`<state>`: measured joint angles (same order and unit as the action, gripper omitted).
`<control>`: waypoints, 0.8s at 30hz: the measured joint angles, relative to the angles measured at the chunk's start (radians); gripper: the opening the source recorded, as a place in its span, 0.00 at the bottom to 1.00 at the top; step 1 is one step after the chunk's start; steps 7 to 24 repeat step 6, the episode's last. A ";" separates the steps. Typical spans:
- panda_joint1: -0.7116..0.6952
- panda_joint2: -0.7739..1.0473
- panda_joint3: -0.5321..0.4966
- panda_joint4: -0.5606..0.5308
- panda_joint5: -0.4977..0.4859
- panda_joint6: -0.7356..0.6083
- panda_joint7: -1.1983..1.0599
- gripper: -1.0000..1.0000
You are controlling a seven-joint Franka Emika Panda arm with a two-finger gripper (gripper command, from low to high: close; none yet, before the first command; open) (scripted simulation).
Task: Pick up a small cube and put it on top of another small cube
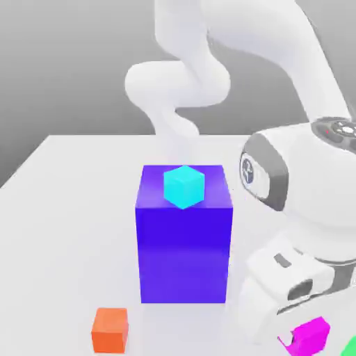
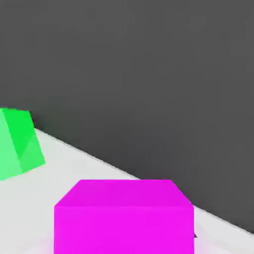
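Currently, gripper (image 1: 304, 338) clamped on magenta cube (image 2: 124, 228); cyan cube (image 1: 184, 186) atop blue blk. (image 1: 184, 254), orange cube (image 1: 110, 331) near blk. base.

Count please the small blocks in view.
4: cyan cube on blue block, orange cube on table, magenta cube in gripper, green block near table edge; more may be hidden.

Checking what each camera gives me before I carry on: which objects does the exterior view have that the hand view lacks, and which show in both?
Exterior view alone: the orange cube, the cyan cube, the blue block that the cyan cube sits on, and the white arm.

Hand view alone: no extra object; it gives a closer look at the magenta cube and at more of the green object.

Both: the magenta cube, the green object and the pale table.
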<state>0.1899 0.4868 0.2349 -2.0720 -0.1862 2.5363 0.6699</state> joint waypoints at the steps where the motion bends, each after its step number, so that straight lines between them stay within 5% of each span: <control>1: 0.000 0.000 0.000 0.000 0.000 0.000 0.000 1.00; 24: 0.026 0.035 0.003 0.021 -0.023 0.013 -0.006 1.00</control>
